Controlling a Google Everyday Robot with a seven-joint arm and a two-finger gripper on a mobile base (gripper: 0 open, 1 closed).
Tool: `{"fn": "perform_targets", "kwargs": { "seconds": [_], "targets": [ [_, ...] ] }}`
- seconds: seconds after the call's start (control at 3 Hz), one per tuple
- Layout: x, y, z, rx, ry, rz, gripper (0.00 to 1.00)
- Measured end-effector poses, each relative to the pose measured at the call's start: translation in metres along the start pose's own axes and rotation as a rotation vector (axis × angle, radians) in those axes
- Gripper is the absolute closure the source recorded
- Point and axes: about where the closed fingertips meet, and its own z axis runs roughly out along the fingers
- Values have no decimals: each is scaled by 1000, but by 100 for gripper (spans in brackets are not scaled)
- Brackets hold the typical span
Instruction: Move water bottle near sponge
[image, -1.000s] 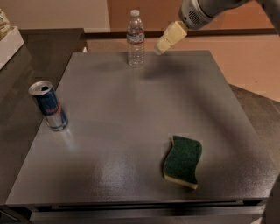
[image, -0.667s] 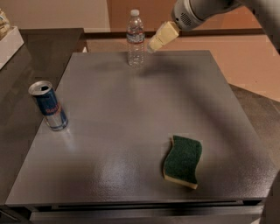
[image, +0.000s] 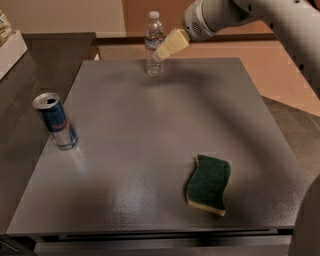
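Note:
The water bottle (image: 153, 36), clear and ribbed with a white cap, stands upright at the far edge of the grey table (image: 150, 150), left of centre. My gripper (image: 162, 52) hangs from the arm at the upper right, and its pale tip overlaps the bottle's right side at mid-height. I cannot tell whether it touches the bottle. The sponge (image: 209, 184), dark green over pale yellow foam, lies flat at the table's near right, far from the bottle.
A blue-and-silver drink can (image: 55, 121) stands upright near the table's left edge. A dark counter (image: 30, 75) lies to the left, with a white object (image: 10, 47) at its far left. The arm's pale body (image: 300, 45) fills the upper right.
My gripper has moved left and slightly down toward the bottle, from beside it to overlapping its right side. The bottle, can and sponge have not moved.

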Motion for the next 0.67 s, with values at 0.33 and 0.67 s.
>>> {"fn": "perform_targets", "kwargs": {
  "seconds": [0.33, 0.67],
  "targets": [
    [-2, -1, 17, -20, -17, 8, 0],
    [0, -9, 32, -28, -18, 33, 0]
  ]
}}
